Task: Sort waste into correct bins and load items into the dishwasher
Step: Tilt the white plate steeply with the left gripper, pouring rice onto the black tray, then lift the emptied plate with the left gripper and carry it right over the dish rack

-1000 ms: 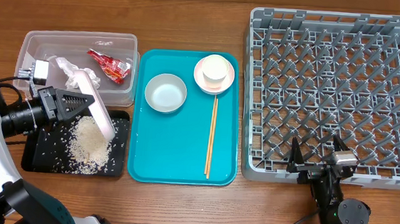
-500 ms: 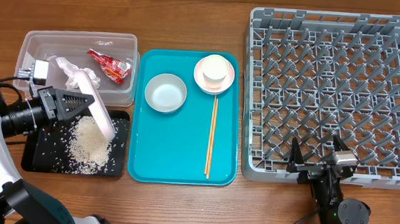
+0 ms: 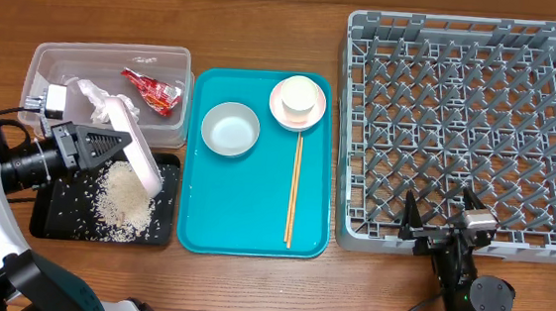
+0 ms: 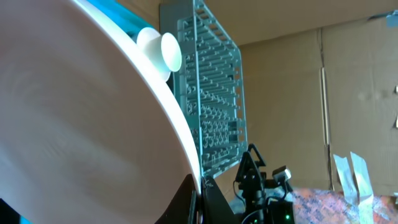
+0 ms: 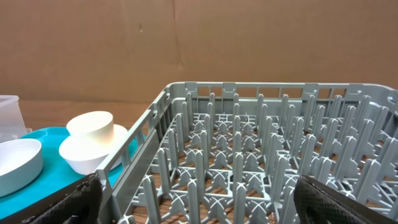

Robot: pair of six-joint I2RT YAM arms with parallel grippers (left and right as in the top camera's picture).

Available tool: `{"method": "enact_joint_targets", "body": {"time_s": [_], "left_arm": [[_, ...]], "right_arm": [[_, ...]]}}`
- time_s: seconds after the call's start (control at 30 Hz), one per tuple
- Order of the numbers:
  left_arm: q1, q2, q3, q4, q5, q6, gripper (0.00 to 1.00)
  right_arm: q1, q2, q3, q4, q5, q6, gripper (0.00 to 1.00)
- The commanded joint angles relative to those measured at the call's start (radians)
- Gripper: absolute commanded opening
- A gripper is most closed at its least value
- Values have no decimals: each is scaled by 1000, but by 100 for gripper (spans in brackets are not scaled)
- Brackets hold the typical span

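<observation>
My left gripper (image 3: 110, 142) is shut on the rim of the pale pink plate (image 3: 132, 142) and holds it tilted on edge over the black tray (image 3: 52, 219). A heap of white rice (image 3: 122, 199) lies in that tray with scattered grains. The plate fills the left half of the left wrist view (image 4: 74, 124). The clear tub (image 3: 57, 64) holds the crumpled tissue (image 3: 99, 95) and the red wrapper (image 3: 152, 88). On the teal tray (image 3: 244, 203) are the grey-white bowl (image 3: 230, 129), the white cup (image 3: 297, 97) on its saucer (image 3: 279, 115), and the chopsticks (image 3: 293, 187). My right gripper (image 3: 440, 220) is open at the grey rack's (image 3: 464, 130) front edge.
The grey rack (image 5: 261, 162) fills the right side of the table and holds nothing. The bowl (image 5: 15, 163) and cup (image 5: 92, 124) show at the left of the right wrist view. Bare wood lies along the front edge.
</observation>
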State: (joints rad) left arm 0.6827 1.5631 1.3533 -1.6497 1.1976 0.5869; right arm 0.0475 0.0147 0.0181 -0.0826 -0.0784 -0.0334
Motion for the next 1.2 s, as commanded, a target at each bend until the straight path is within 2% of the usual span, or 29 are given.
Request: {"method": "enact_joint_targets", "body": {"time_s": [0.0, 0.17, 0.23, 0.33, 0.4, 0.43, 0.6, 0.67, 0.7, 0.83, 0.93, 1.17], "left_arm": [[4, -16, 2, 8, 52, 11, 4], [1, -16, 2, -20, 60, 0, 4], [-13, -19, 2, -41, 101, -74, 4], [-63, -35, 4, -40, 263, -80, 4], [-114, -40, 8, -38, 382, -43, 4], [-135, -39, 13, -37, 382, -56, 4], [-266, -35, 50, 143, 382, -234, 4], [-323, -35, 60, 254, 382, -357, 4], [-372, -35, 75, 354, 382, -468, 4], [-475, -35, 127, 586, 382, -715, 4], [-555, -35, 169, 840, 372, -963, 4], [-723, -35, 213, 1284, 124, -1416, 4]], "right_arm": [[-3, -11, -10, 5, -2, 3, 99], [-3, -11, -10, 5, -2, 3, 100], [-3, -11, -10, 5, -2, 3, 100], [-3, -11, -10, 5, -2, 3, 100], [-3, -11, -10, 5, -2, 3, 100], [-3, -11, -10, 5, -2, 3, 100], [-3, -11, -10, 5, -2, 3, 100], [-3, -11, -10, 5, -2, 3, 100], [-3, -11, -10, 5, -2, 3, 100], [-3, -11, -10, 5, -2, 3, 99], [-3, -11, -10, 5, -2, 3, 100], [-3, -11, -10, 5, -2, 3, 100]]}}
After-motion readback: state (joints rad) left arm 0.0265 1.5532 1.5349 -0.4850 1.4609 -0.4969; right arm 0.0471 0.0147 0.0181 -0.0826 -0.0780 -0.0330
